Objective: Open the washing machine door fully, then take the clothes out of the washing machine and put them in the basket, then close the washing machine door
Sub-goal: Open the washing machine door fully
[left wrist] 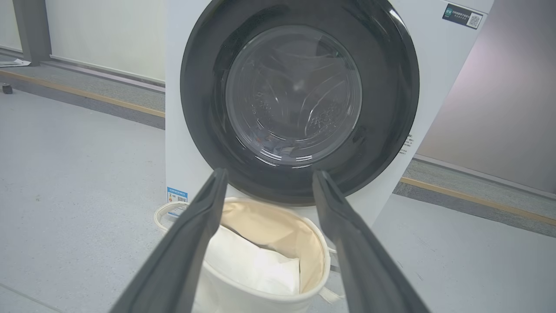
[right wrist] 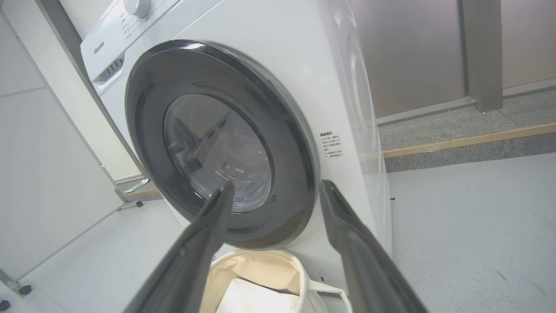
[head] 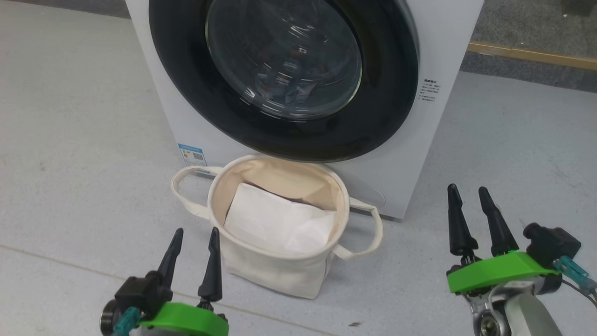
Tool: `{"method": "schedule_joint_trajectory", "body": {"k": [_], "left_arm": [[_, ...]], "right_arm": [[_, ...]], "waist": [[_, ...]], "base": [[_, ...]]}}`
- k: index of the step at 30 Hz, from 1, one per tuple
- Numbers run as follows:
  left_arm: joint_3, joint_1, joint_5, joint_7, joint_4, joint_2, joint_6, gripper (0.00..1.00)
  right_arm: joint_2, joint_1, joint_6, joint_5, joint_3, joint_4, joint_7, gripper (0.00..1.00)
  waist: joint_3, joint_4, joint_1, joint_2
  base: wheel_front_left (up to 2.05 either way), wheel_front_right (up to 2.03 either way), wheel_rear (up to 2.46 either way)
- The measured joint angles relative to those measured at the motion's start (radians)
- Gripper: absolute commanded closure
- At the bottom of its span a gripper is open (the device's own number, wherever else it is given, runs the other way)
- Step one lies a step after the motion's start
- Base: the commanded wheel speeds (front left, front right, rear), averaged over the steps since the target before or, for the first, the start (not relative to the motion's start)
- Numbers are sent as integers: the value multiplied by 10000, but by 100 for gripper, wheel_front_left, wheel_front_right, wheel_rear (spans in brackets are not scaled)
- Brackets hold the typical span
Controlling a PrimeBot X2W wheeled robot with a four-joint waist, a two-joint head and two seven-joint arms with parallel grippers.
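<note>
The white washing machine stands ahead with its round door shut flat against the front, black rim around clear glass. Through the glass some fabric is dimly visible; I cannot tell whether it is the clothes. The cream canvas basket stands on the floor right below the door, with a plain white sheet inside. My left gripper hangs open just left of the basket. My right gripper is open and empty, well to the right of it.
Grey floor lies open on both sides of the machine. A raised step with a wooden edge strip runs behind on the right. A white panel on small feet stands left of the machine in the right wrist view.
</note>
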Motion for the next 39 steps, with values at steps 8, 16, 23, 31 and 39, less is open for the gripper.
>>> {"method": "schedule_joint_trajectory", "body": {"k": [8, 16, 23, 31, 39], "left_arm": [[-161, -12, 575, 0, 10, -2, 75, 0], [-499, -151, 972, 0, 182, -2, 326, 0], [-742, -671, 1296, 0, 153, -4, 466, 0], [-1078, -1457, 1457, 0, 150, -10, 683, 0], [-1496, -2181, 1195, -2, 148, -50, 1014, 0]], "right_arm": [[4, -48, 0, 1436, -79, 77, 0, 100], [4, -1063, -2, 5478, -341, 1490, 73, 100], [-4, -2383, -2, 7448, -1106, 1687, 767, 100], [-209, -4136, -2, 9829, -1902, 2163, 2537, 100], [-936, -5857, -2, 11624, -2483, 3352, 4723, 100]], "waist": [[206, -18, 0, 0], [630, 12, 0, 0], [1272, 47, 0, 0], [2361, 82, 0, 0], [3439, 251, 1, 0]], "base": [[0, 0, 0], [0, 0, 0], [0, 0, 0], [0, 0, 0], [0, 0, 0]]}}
